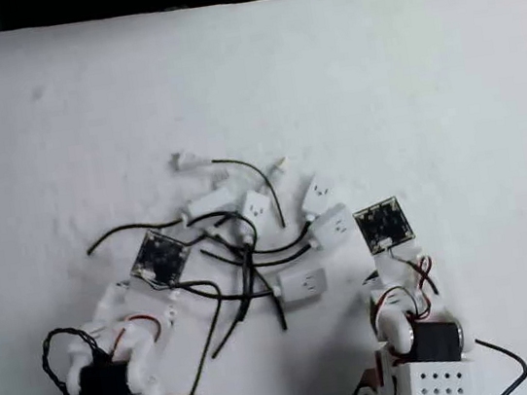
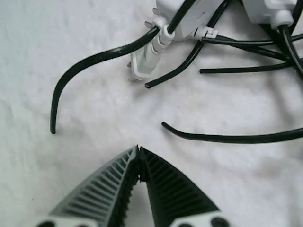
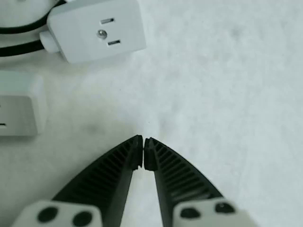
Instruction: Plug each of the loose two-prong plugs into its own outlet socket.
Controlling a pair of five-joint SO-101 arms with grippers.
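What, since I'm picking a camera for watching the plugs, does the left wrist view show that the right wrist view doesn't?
Left wrist view, not the right: a white two-prong plug lying loose, with black cords near it. Right wrist view, not the left: a white socket with its slots facing the camera, and another white block apart from it. Both: the white table, plus that arm's own dark ribbed pair closed together, the left arm's fingers and the right arm's fingers.
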